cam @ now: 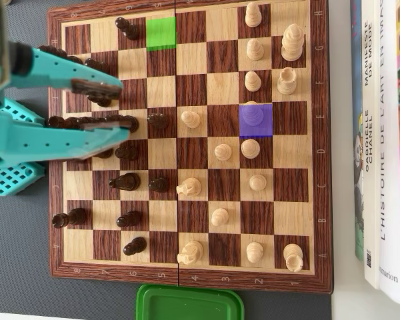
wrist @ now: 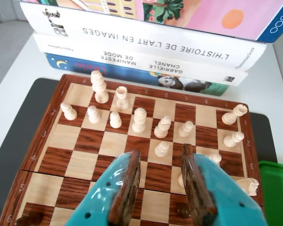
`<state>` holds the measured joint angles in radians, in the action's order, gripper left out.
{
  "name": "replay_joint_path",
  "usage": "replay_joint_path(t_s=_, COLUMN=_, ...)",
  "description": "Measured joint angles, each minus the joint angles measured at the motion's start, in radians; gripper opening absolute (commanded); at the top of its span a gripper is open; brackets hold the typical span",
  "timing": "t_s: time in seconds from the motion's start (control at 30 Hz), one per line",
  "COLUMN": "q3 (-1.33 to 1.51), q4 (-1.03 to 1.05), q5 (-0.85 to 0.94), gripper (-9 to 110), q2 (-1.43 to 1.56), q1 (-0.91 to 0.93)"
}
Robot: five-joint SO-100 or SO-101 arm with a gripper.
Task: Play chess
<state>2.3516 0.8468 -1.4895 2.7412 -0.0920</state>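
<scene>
Claw (cam: 123, 103) is spread and empty over the dark side at overhead left, while the light piece on the purple square (cam: 255, 116) sits well off to its right across the chessboard (cam: 187, 277), green square (cam: 161, 33) up-right.

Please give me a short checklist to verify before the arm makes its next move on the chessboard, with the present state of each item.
1. Gripper is open: ok, the fingers stand apart in both views.
2. Gripper is empty: ok, no piece sits between the fingers in the wrist view.
3. Purple square holds a piece to lift: ok, a light piece stands on it.
4. Green square is free: ok, no piece is on it.
5. Gripper is above the purple square: not ok, it hovers over the dark pieces at the left of the overhead view.
6. Pieces stand upright: cannot tell, a few light ones look tilted in the wrist view.
</scene>
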Motion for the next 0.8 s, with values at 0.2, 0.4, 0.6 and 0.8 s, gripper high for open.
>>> replay_joint_path(t_s=0.2, q3=-0.002, q4=0.000, q5=0.000, gripper=14, q2=-0.081, q1=-0.049)
replay_joint_path(t_s=0.4, q3=-0.107, q4=0.000, q5=0.000, gripper=14, q2=-0.268, q1=-0.077)
replay_joint_path(t_s=0.6, q3=-0.232, q4=0.000, q5=0.000, gripper=14, q2=-0.480, q1=-0.077)
replay_joint_path(t_s=0.8, q3=-0.307, q4=0.000, q5=0.000, gripper=14, q2=-0.640, q1=-0.075)
